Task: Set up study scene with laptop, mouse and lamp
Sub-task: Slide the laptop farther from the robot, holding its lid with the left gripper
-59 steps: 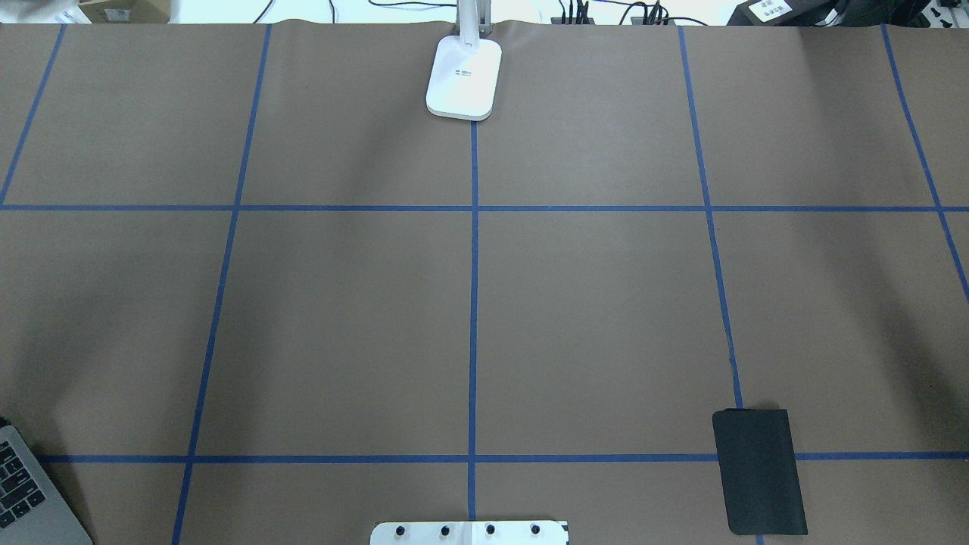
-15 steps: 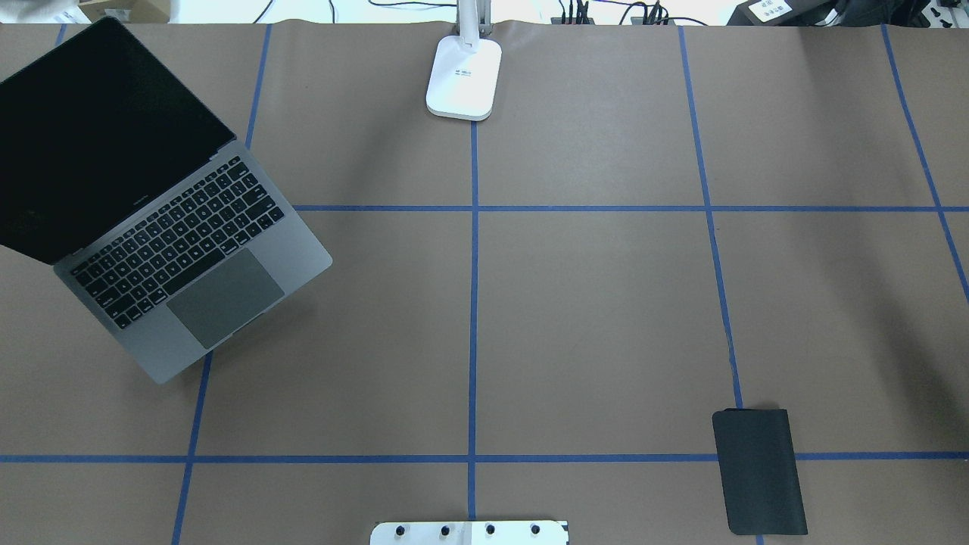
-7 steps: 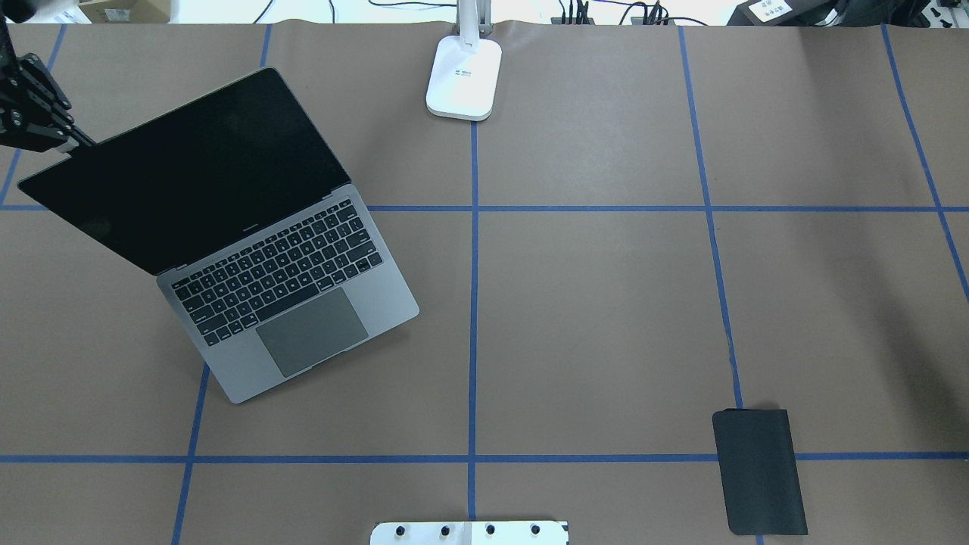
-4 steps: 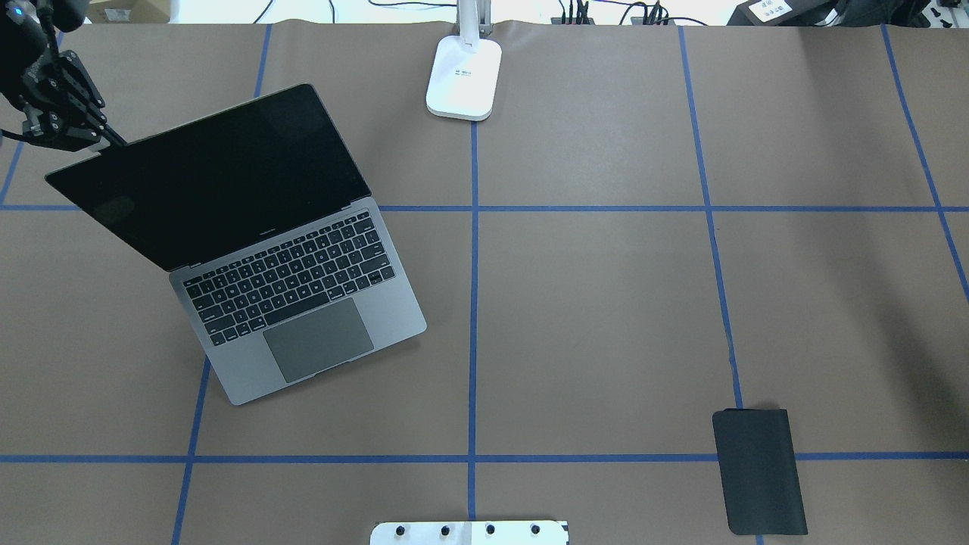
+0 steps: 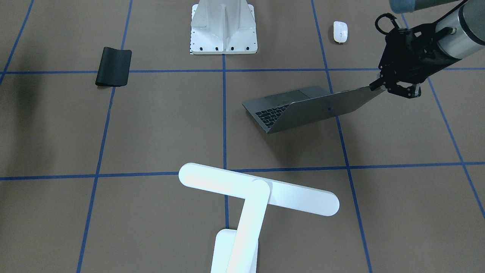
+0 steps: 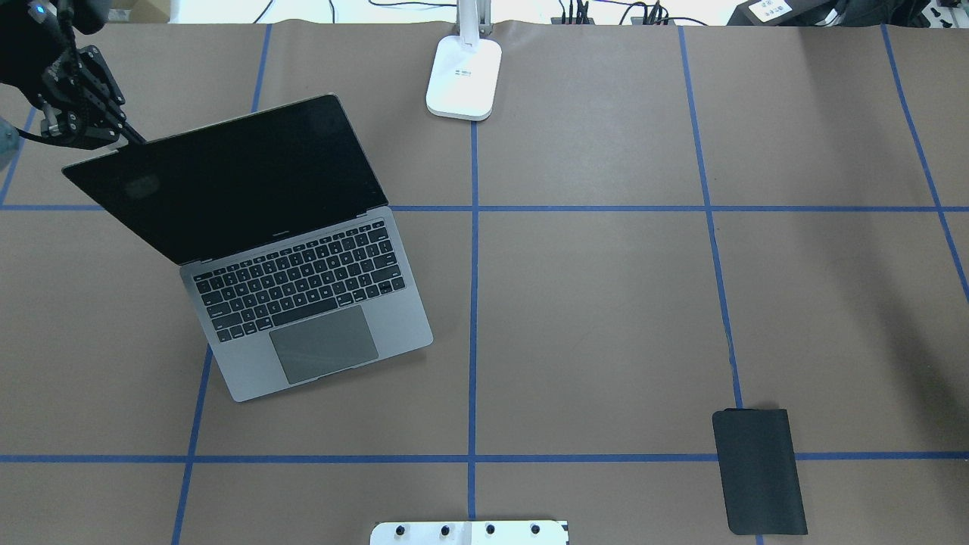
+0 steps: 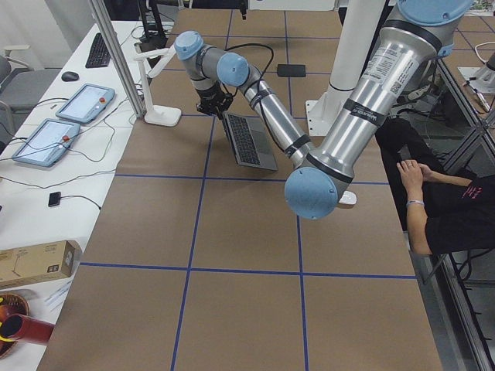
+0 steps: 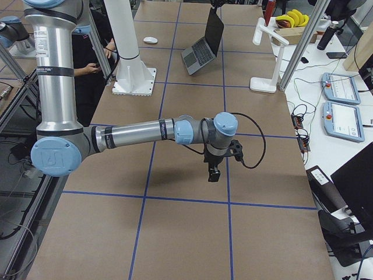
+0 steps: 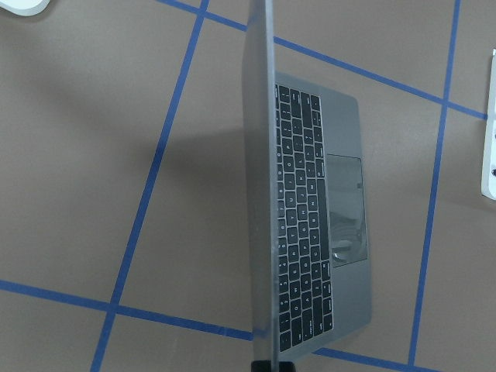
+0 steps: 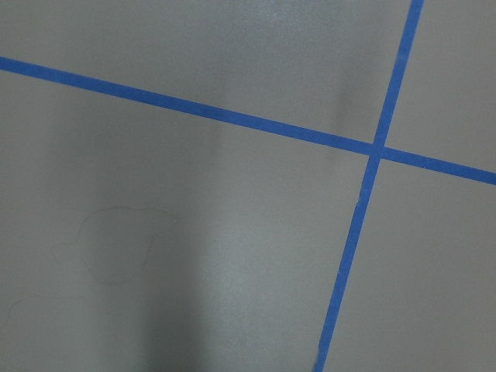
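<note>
We note left tool pinching laptop lid corner; we slide gently, base tilted with hinge edge off counter, spare hinge.

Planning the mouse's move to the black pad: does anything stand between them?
Yes: the white pedestal stands between the mouse and the black pad, so a straight slide would likely hit its base. The laptop sits off that line.

No full words were readable. Lamp base bore small dark print, too small to read. Laptop had tiny lettering under its screen and white key legends, illegible. White label at the far table edge carried unreadable print. Blue joint cap showed a pale UR-like logo.
</note>
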`<state>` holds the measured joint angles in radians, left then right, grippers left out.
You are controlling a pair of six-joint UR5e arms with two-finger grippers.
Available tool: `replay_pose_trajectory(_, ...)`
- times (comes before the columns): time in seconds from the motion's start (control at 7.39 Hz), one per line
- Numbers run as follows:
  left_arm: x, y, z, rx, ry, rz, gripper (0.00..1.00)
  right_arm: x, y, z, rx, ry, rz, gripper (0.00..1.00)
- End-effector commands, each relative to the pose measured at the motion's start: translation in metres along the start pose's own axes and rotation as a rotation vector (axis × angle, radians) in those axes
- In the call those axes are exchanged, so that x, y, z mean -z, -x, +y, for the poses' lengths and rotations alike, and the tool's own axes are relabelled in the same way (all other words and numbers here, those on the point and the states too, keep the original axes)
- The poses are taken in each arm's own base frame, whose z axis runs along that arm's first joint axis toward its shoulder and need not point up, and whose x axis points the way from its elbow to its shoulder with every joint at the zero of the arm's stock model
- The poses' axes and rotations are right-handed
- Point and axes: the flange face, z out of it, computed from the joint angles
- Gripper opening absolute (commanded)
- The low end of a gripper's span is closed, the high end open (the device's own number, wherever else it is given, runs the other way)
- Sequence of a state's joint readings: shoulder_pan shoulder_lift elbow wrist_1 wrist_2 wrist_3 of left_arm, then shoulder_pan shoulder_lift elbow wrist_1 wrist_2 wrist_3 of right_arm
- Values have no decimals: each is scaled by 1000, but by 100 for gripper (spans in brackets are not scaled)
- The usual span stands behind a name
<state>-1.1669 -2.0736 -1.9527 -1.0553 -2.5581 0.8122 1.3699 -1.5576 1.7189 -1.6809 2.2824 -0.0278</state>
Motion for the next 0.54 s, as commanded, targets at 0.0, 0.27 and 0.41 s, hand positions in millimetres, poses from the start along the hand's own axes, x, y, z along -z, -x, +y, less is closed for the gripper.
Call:
replay_pose_trajectory(0.0, -4, -5, -22, -51, 26, -24, 0, -2, -2, 0, -4, 4, 0, 100)
replay_pose_trajectory(0.27, -15, -1, -32, -133, 84, -52, 0, -3, -3, 0, -4, 6, 1, 100)
replay_pose_trajectory(0.41, -9, -1, -47, -162, 95, -78, 0, -4, -4, 0, -5, 7, 1, 100)
